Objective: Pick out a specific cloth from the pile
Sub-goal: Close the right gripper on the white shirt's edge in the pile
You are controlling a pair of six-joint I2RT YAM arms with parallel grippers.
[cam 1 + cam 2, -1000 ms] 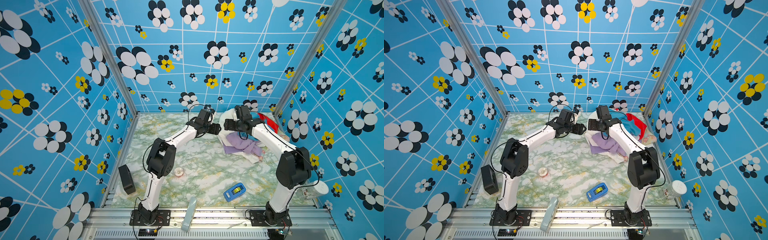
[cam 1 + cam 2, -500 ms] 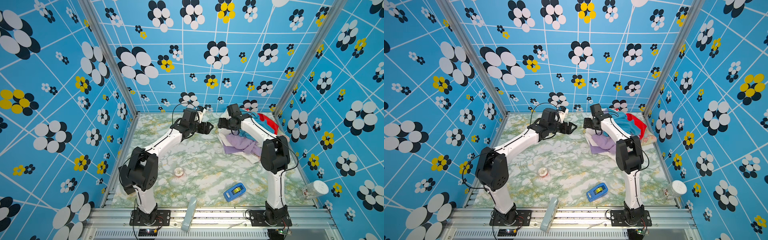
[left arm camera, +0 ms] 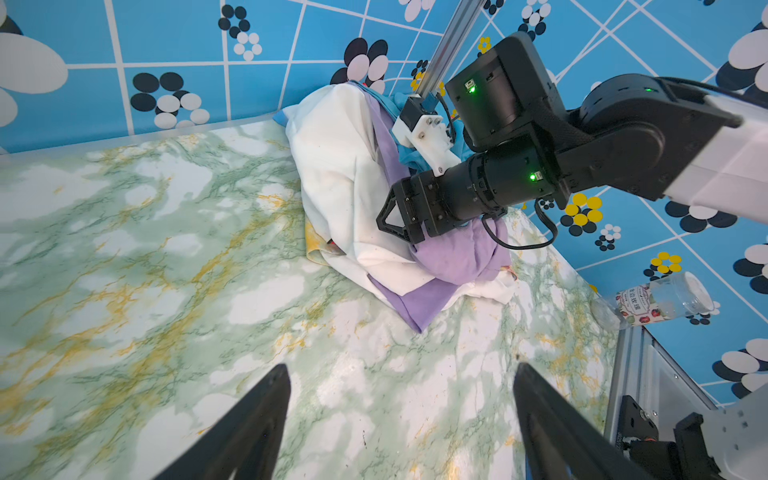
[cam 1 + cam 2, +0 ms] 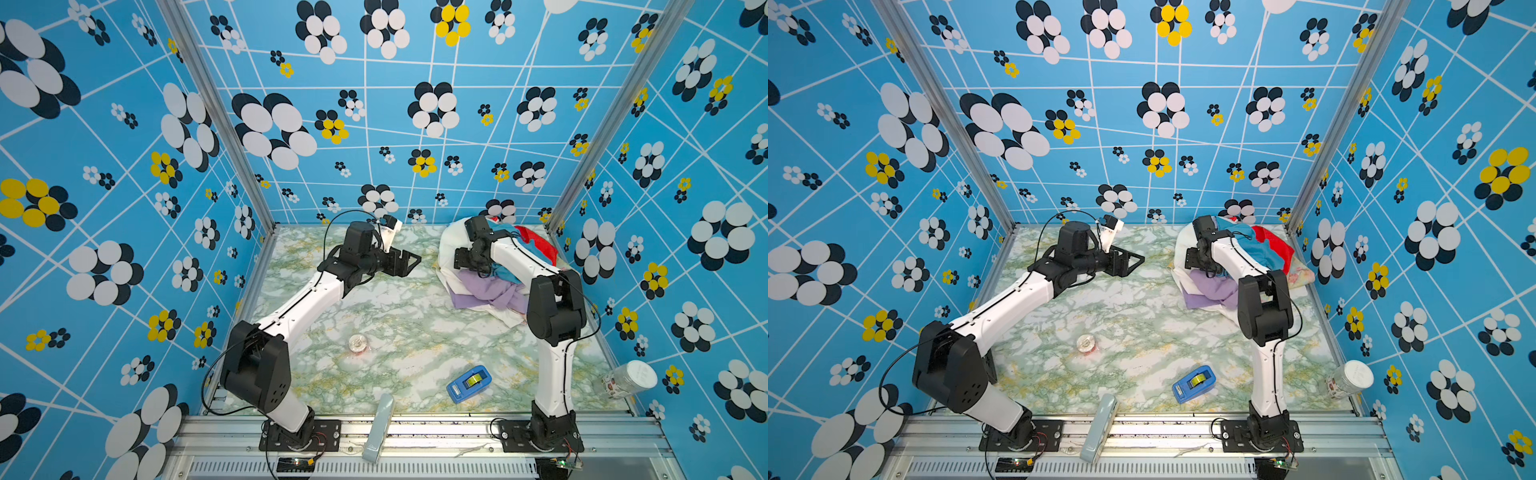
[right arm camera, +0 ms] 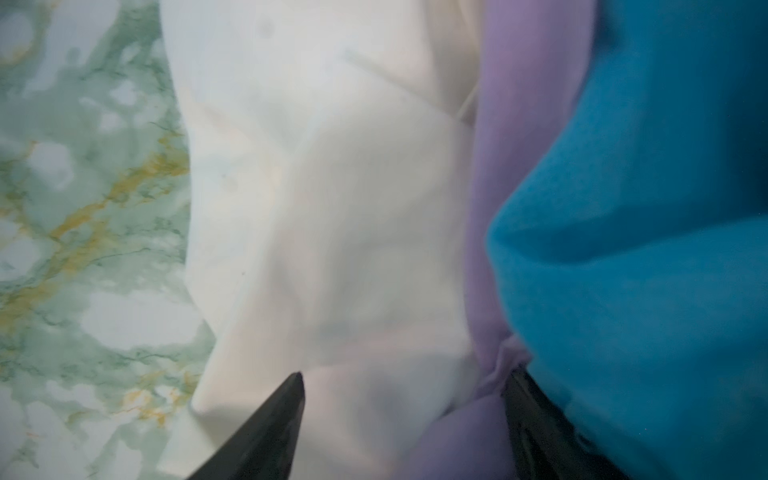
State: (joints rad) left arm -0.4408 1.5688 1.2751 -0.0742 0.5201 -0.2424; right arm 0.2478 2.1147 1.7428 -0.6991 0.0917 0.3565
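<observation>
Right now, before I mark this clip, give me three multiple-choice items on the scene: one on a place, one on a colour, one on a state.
1. Where on the table does the pile lie?
A. far right corner
B. near left corner
C. centre

2. What colour is the tape dispenser?
A. red
B. blue
C. green

3. How is the left gripper?
A. shut on fabric
B. open, holding nothing
C. out of view

Answers:
1 A: the heap sits at the back, on the right in both top views.
2 B: its casing is plainly blue.
3 B: the left wrist view shows its jaws wide apart over bare tabletop.
</observation>
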